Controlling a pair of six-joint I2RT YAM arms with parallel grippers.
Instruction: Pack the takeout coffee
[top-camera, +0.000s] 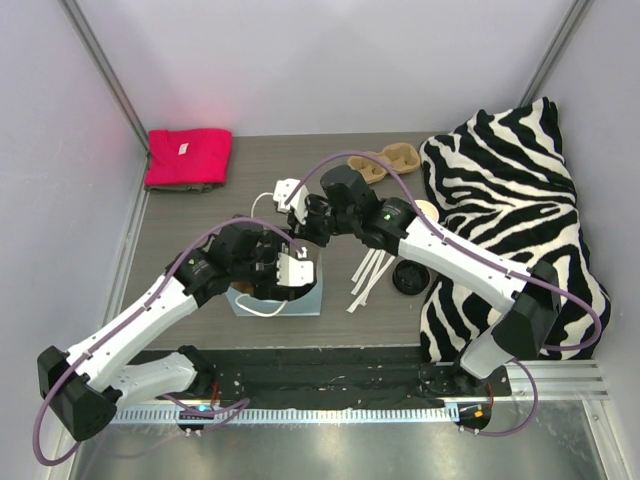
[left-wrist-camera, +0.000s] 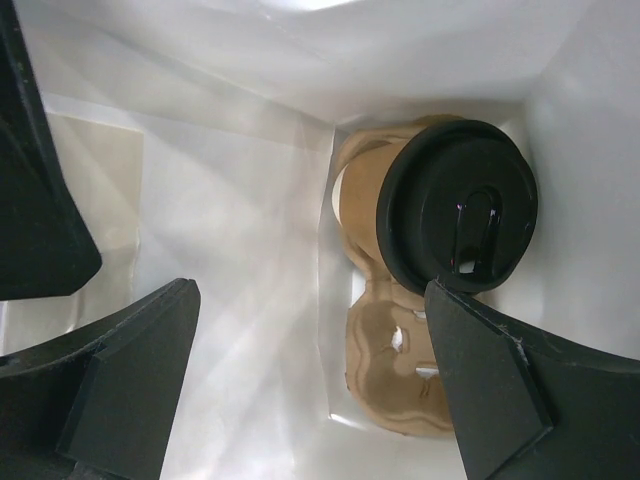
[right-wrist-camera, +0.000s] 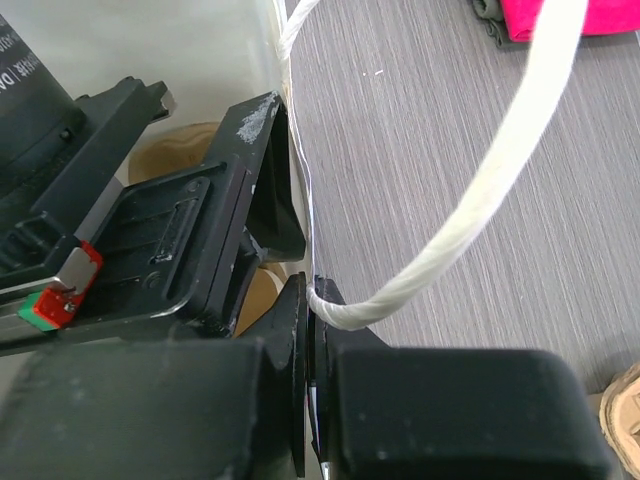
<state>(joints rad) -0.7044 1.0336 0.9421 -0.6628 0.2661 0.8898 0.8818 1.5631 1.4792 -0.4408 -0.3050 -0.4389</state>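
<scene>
Left wrist view: 1 takeout coffee (left-wrist-camera: 455, 205) in pulp carrier (left-wrist-camera: 385, 365), inside paper bag (left-wrist-camera: 230, 200); left gripper (left-wrist-camera: 310, 378) spread, right gripper (right-wrist-camera: 312, 335) pinching its rim; packing seemingly done.

Top camera looks down from behind my bases; left wrist peers close inside the bag (left-wrist-camera: 230, 200); right wrist hugs its rim; all share it

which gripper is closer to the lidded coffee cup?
Left. The left gripper is open inside the bag, directly above the coffee cup in its carrier. The right gripper pinches the bag's rim, outside, farther off.
</scene>
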